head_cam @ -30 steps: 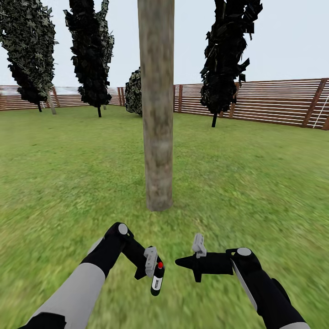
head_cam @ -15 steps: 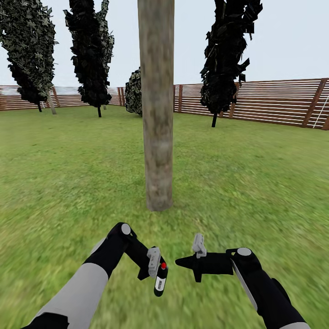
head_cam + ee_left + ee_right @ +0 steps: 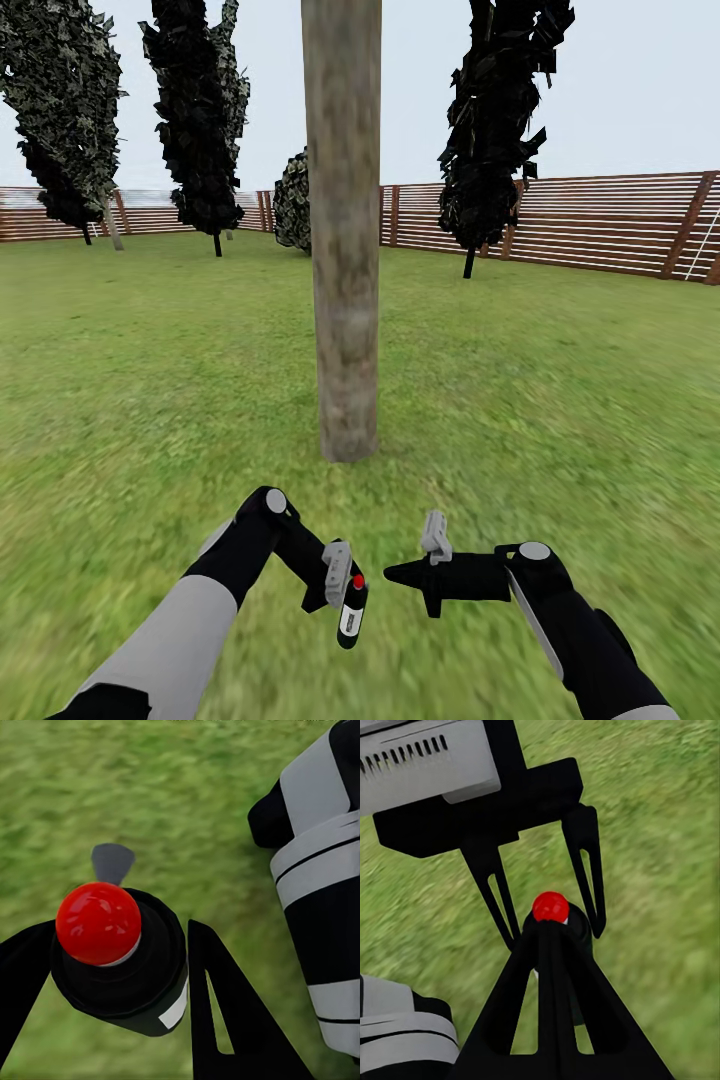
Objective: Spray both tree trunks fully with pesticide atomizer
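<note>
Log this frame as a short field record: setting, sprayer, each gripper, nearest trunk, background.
setting: grass lawn ringed by a slatted wooden fence
pesticide atomizer: dark body, red top, upright, held off the grass
left gripper: shut on the pesticide atomizer
right gripper: shut, holding nothing, pointing at the atomizer
tree trunk: straight, grey-brown, directly ahead of both arms, no spray visible on it
background: dark narrow trees near the fence

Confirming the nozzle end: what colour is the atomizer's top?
Red, atop the black pesticide atomizer; clearest in the left wrist view.
</note>
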